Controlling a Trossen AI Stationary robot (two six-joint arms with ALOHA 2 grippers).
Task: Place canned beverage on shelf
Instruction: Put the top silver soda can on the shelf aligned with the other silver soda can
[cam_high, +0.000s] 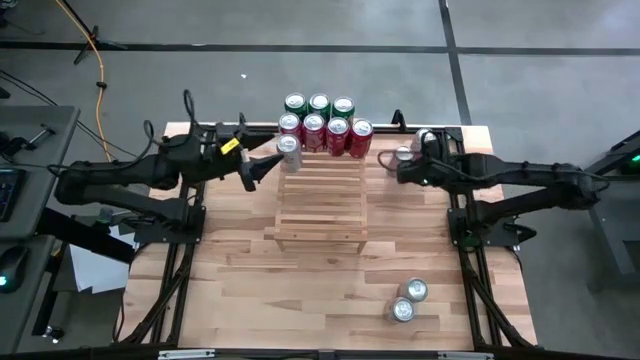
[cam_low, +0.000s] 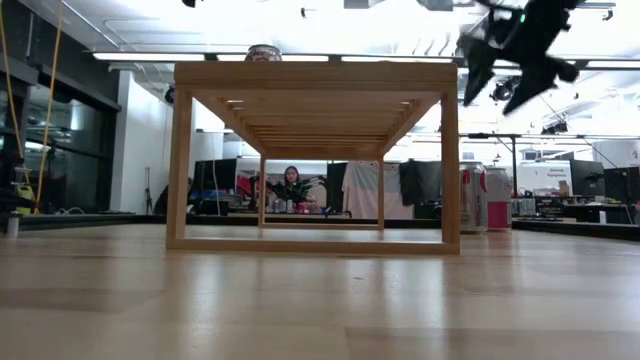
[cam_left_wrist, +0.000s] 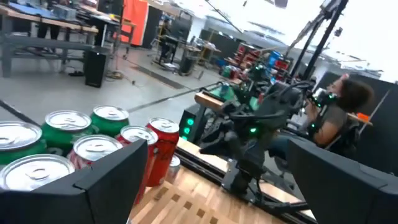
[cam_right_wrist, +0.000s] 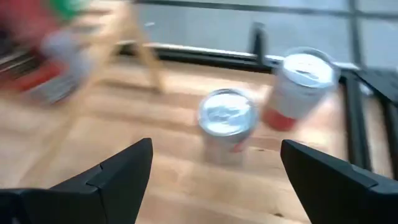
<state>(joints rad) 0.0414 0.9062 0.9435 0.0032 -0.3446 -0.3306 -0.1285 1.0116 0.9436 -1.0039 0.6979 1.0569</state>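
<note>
The shelf (cam_high: 320, 195), a light slatted wooden rack, stands mid-table; the low view shows its frame (cam_low: 312, 90) from the near side. At its far end, green cans (cam_high: 319, 103) and red cans (cam_high: 326, 128) stand packed in rows, with a silver can (cam_high: 288, 148) at their front left corner. My left gripper (cam_high: 262, 170) hovers open beside that corner, level, the cans (cam_left_wrist: 93, 146) just ahead of its fingers. My right gripper (cam_high: 400, 172) hangs open right of the shelf, tilted down over a silver can (cam_right_wrist: 227, 121) and a red-and-white can (cam_right_wrist: 303, 87) standing on the table.
Two more cans (cam_high: 408, 300) stand near the table's front right. The table's back frame rail (cam_right_wrist: 354, 124) runs close behind the cans under my right gripper. A person (cam_left_wrist: 342, 109) sits beyond the table's right side.
</note>
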